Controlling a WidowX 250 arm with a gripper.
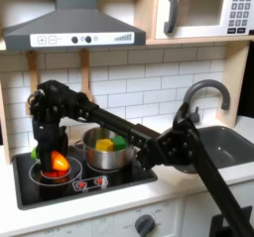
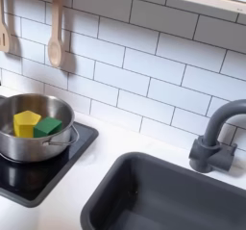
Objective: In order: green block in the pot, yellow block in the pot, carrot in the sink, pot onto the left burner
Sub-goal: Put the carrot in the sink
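Sitting on the stove: the pot (image 1: 107, 152), on the burner nearer the sink in the first exterior view; in the second exterior view it stands at the left edge of the picture (image 2: 29, 147).
Pot contents: the yellow block (image 2: 26, 122) and the green block (image 2: 49, 126), both inside the pot, touching side by side, yellow on the second exterior view's left; both also show in the first exterior view, yellow (image 1: 104, 142) and green (image 1: 119, 141).
Sink: the sink (image 2: 144, 191) is a dark grey basin with nothing seen in it in the second exterior view; in the first exterior view its rim shows at the right (image 1: 230, 140), partly behind the arm.
Faucet: the faucet (image 2: 219, 138) stands at the back of the basin, curved over it.
Carrot: the carrot (image 1: 59, 163) is over the burner on the first exterior view's left, at the tip of the arm; its orange body faces the camera.
Gripper: the gripper (image 1: 54, 154) is lowered over that left burner with its fingers on either side of the carrot, closed on it; whether the carrot is lifted off the stovetop I cannot tell.
Stovetop: the stove (image 1: 119, 181) is black, with red printed marks at its front edge.
Wall: two wooden utensils (image 2: 56, 27) hang on the white tiles in the second exterior view.
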